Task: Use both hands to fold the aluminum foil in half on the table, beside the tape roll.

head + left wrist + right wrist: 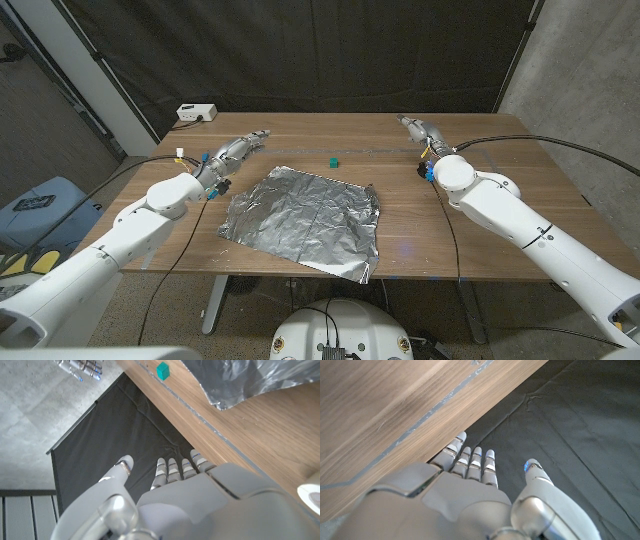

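Note:
A crinkled sheet of aluminum foil (pixel 305 215) lies spread open on the middle of the wooden table (pixel 480 220); one of its corners shows in the left wrist view (pixel 250 380). My left hand (pixel 240 148) hovers near the table's back left, off the foil's far left corner, with its fingers (pixel 175 469) stretched out and nothing in it. My right hand (pixel 415 128) reaches over the back edge at the right, well away from the foil, also stretched out and holding nothing (pixel 470 462). Its fingertips show across the table in the left wrist view (pixel 80 367).
A small green cube (pixel 333 160) (pixel 162 370) sits just behind the foil. A white box (pixel 196 113) stands at the table's back left corner. A thin pale line (pixel 370 150) runs along the table near its back edge. A black curtain hangs behind.

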`<action>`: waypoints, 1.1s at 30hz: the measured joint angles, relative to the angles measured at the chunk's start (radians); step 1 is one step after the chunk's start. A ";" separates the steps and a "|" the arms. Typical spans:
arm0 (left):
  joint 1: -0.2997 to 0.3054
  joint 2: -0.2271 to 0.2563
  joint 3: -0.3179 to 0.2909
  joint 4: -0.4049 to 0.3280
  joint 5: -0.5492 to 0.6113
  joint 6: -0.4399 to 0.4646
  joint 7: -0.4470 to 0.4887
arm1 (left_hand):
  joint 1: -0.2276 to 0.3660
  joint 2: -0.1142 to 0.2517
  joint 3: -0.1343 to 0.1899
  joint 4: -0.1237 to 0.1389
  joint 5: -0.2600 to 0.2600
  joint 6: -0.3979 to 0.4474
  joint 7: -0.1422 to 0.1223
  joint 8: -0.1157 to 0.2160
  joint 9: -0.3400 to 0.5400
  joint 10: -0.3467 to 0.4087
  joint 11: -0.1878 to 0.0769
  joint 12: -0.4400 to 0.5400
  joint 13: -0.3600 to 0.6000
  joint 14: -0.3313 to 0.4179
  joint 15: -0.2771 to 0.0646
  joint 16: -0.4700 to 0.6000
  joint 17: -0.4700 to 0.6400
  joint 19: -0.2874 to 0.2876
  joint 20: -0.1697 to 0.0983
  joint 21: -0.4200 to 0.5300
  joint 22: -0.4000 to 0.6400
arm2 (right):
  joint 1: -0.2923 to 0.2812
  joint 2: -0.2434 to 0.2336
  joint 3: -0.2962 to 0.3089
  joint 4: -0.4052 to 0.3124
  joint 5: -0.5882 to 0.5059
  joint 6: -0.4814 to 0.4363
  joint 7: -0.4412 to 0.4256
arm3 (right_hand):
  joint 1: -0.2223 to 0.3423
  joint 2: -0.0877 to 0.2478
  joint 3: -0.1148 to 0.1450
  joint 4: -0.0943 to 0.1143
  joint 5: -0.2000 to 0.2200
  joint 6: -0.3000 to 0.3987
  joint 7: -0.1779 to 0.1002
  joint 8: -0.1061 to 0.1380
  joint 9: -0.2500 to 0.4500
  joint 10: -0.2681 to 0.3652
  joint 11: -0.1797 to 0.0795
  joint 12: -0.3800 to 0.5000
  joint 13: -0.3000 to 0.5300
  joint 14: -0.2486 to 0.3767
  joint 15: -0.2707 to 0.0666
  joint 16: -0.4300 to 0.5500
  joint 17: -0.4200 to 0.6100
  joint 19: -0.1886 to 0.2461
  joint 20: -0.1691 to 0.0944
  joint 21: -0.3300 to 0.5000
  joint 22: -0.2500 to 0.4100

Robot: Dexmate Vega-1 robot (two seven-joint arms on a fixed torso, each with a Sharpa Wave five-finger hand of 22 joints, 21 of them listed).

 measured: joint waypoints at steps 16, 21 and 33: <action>0.031 0.108 0.003 -0.054 0.187 -0.037 0.042 | 0.013 0.002 -0.005 -0.022 0.004 0.009 -0.010 0.000 0.003 0.007 -0.004 0.000 0.005 0.007 -0.004 0.000 0.000 0.012 0.001 -0.008 0.005 | -0.010 0.010 0.000 -0.040 -0.009 -0.070 -0.035 | 0.000 0.000 -0.007 -0.007 0.000 -0.008 0.008 -0.007 0.000 -0.019 0.003 -0.004 0.000 -0.005 0.005 0.000 0.000 -0.005 0.005 0.000 0.000; 0.045 0.146 0.001 -0.086 0.250 -0.043 0.058 | 0.013 0.002 -0.005 -0.030 0.004 0.015 -0.016 0.000 0.003 0.010 -0.008 0.000 0.005 0.012 -0.009 0.000 0.000 0.014 -0.001 -0.011 0.005 | -0.013 0.013 0.001 -0.050 -0.013 -0.092 -0.049 | 0.000 0.000 -0.007 -0.007 0.000 -0.009 0.009 -0.007 0.000 -0.020 0.002 -0.004 0.000 -0.005 0.005 0.000 0.000 -0.005 0.005 0.000 0.000; 0.063 0.206 0.002 -0.141 0.402 -0.033 0.082 | 0.013 0.002 -0.012 -0.037 0.004 0.013 -0.032 -0.006 0.002 0.008 -0.016 -0.005 0.005 0.023 -0.020 0.000 0.001 0.017 -0.004 -0.011 0.005 | -0.019 0.018 0.003 -0.068 -0.020 -0.122 -0.071 | 0.000 0.000 -0.011 -0.011 0.000 -0.018 0.010 -0.007 0.000 -0.025 0.007 -0.004 0.000 -0.009 0.009 0.000 0.005 -0.009 0.009 0.000 0.000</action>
